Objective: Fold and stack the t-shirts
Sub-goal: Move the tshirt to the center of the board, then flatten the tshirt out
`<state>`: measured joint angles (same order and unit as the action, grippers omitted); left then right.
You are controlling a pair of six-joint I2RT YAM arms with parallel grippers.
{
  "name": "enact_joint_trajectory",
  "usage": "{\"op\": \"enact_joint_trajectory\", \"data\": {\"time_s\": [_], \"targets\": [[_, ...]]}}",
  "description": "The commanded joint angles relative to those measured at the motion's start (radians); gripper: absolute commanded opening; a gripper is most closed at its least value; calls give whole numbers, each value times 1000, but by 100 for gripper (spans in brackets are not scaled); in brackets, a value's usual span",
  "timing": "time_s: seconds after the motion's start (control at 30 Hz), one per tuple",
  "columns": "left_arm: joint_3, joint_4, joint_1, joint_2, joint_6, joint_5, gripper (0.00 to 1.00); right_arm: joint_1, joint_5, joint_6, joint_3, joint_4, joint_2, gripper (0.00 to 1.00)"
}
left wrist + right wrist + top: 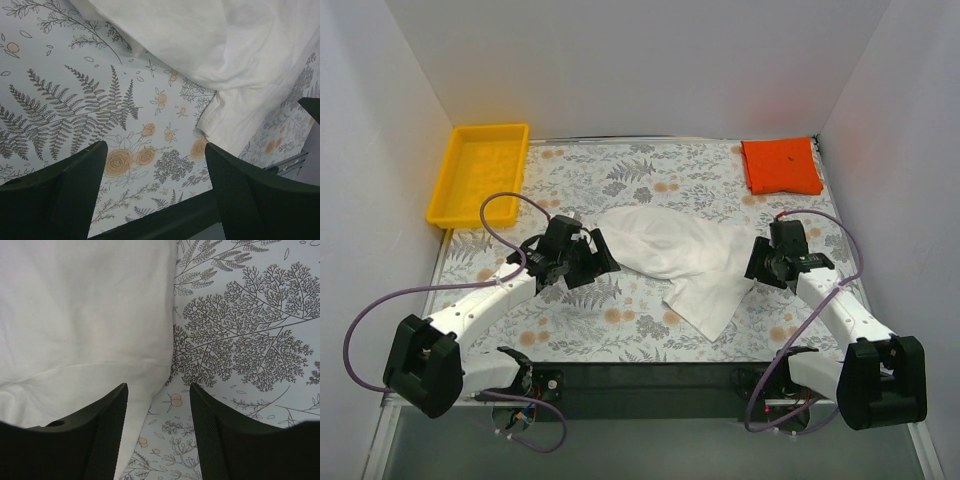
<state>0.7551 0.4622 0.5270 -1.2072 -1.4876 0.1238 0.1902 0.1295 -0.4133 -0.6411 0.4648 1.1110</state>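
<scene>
The white t-shirt (675, 255) lies crumpled in the middle of the table; no print shows. It also shows in the left wrist view (225, 55) and the right wrist view (80, 320). The orange-red t-shirt (781, 166) lies folded to a square at the far right. My left gripper (603, 258) is open and empty just left of the white shirt, over bare cloth-covered table (156, 165). My right gripper (756, 268) is closing, still empty, at the white shirt's right edge, which passes between its fingers in the right wrist view (157, 390).
A yellow plastic tray (460, 190) stands empty at the far left corner. The table carries a floral-print cover (620, 180). White walls enclose the table on three sides. A dark rail (640, 380) runs along the near edge between the arm bases.
</scene>
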Motion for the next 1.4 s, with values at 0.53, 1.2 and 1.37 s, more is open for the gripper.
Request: {"op": "enact_joint_trajectory", "data": {"time_s": [0.53,1.2,1.37], "targets": [[99,26,5,-23,108,-21,73,-89,-110,-127,162,-293,90,42],[266,98,2,-54,199,-96,72,-92,320,77,-354,72,62,1],[433,138,-4,-103,233,-108,72,-90,371,182,-653,123,82,1]]}}
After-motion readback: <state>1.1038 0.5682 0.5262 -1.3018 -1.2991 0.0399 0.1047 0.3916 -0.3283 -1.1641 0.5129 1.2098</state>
